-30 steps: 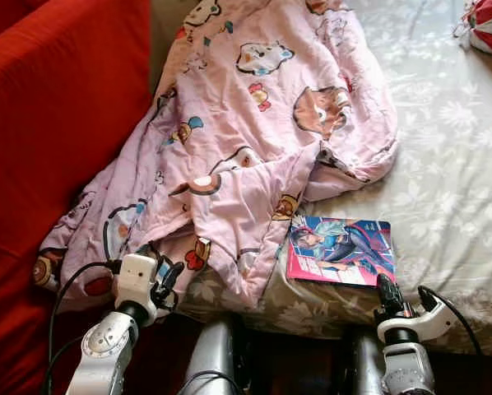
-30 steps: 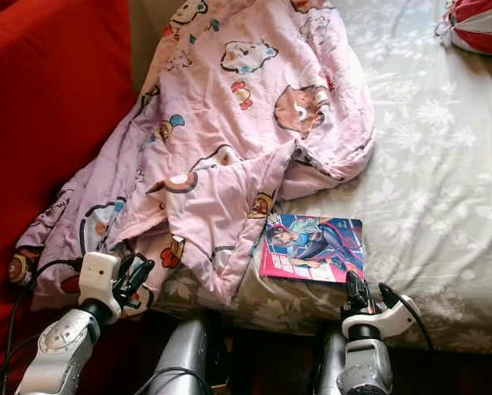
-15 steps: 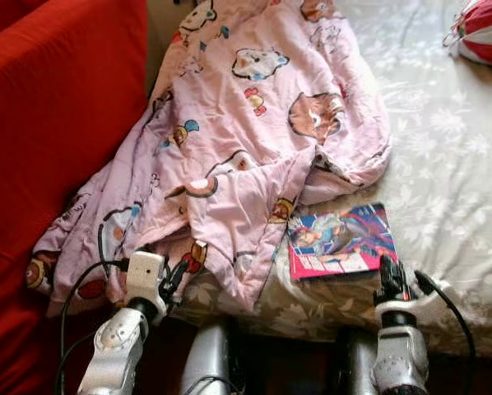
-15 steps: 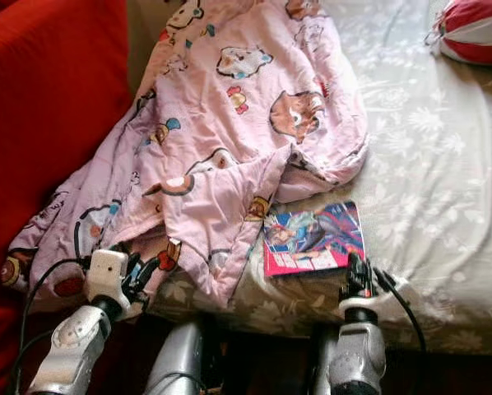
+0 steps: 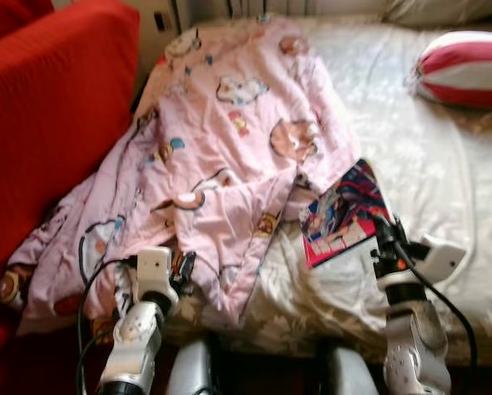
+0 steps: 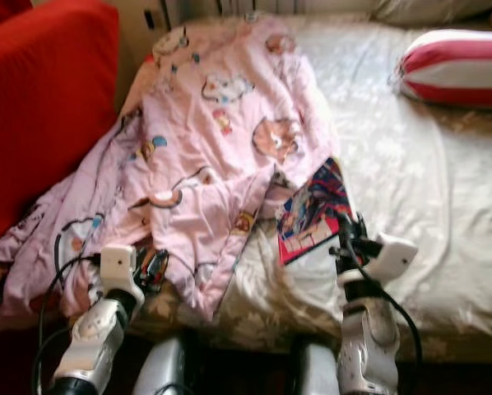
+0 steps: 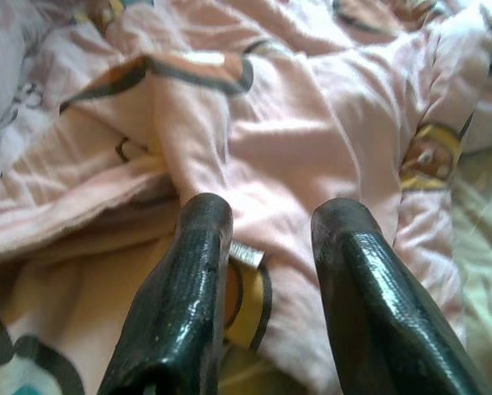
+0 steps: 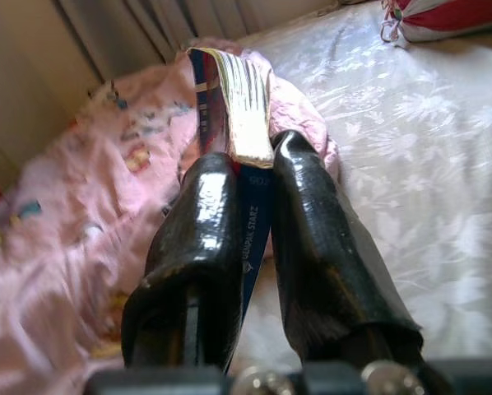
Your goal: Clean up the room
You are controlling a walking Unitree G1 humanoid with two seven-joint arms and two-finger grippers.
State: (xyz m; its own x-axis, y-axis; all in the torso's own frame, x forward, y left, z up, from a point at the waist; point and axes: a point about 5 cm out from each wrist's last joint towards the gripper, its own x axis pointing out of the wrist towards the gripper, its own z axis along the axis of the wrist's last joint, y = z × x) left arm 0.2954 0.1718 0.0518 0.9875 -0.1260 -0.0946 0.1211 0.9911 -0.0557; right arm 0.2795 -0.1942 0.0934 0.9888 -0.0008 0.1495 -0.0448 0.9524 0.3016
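**Book gripped at the bed's near edge**

A thick, glossy book (image 5: 342,212) was clamped by its lower edge between the black fingers of the right tool (image 8: 246,197) and was tilted up off the sheet near the bed's (image 5: 443,173) front edge. Just beside it, a soft, crumpled pink cartoon-print blanket (image 5: 229,156) was draped over the bed's left side. The left tool (image 7: 266,247) was held with its fingers parted above the blanket's folds at the front edge. A striped red-and-white cushion (image 5: 464,70) was seen at the far right corner, a red sofa (image 5: 48,123) alongside the left.
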